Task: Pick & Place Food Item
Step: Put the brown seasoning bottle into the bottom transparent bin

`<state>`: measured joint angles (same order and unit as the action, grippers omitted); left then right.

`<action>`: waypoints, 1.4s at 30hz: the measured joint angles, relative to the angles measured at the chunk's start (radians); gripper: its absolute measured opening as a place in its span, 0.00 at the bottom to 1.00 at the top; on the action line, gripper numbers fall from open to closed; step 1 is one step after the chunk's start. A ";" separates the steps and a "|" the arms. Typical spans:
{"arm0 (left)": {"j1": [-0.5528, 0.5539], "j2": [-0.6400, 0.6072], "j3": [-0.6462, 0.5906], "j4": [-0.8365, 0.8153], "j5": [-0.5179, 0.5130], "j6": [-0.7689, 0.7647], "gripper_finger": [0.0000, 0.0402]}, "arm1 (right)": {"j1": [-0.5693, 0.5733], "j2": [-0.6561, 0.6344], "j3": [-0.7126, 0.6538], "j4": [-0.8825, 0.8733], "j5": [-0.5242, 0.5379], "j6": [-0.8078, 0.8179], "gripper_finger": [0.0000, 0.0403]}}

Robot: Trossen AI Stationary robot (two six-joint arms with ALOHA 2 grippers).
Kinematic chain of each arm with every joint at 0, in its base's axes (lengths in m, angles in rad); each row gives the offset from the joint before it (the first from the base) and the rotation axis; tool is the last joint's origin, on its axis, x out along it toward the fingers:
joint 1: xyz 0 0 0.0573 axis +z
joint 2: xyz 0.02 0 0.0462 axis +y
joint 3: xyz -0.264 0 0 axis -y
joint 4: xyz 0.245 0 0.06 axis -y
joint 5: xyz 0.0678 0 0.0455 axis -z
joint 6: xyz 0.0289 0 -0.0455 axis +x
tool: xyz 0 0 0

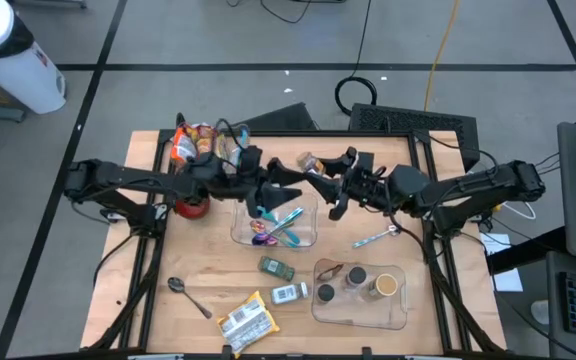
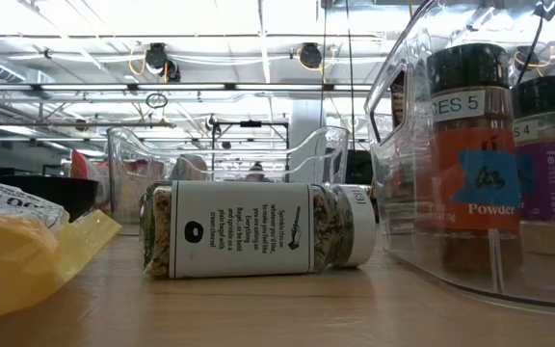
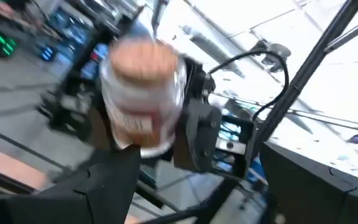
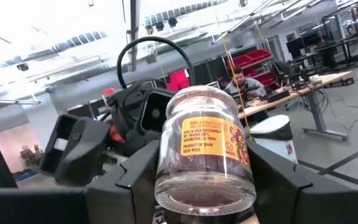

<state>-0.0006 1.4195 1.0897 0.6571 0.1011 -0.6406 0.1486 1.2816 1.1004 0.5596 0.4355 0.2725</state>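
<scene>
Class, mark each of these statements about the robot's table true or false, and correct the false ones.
1. The right gripper holds a glass jar. True.
2. The left gripper is clamped on a spoon. False: it is open; the spoon lies on the table.
3. A spice jar lies on its side on the table. True.
4. Both clear bins are empty. False: one bin holds jars, the other bin colourful items.

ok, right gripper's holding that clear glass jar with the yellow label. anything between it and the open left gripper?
Nothing visible. The clear glass jar with the yellow label sits in the right gripper, above the clear plastic bin at mid-table. The left gripper is open right beside it, with only air between them.
</scene>
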 joint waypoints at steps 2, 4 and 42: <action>-0.001 -0.028 0.000 -0.036 -0.043 0.049 0.83 | 0.000 0.000 0.000 0.006 -0.017 0.008 0.46; 0.001 -0.051 0.000 -0.074 -0.093 0.082 0.83 | 0.000 0.000 0.000 0.005 -0.021 0.012 0.46; 0.000 -0.025 0.000 -0.047 -0.202 0.159 0.83 | -0.011 0.023 -0.001 0.045 -0.100 0.076 0.46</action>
<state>-0.0001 1.3945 1.0901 0.6101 -0.1005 -0.4819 0.1379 1.3046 1.0992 0.6049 0.3357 0.3487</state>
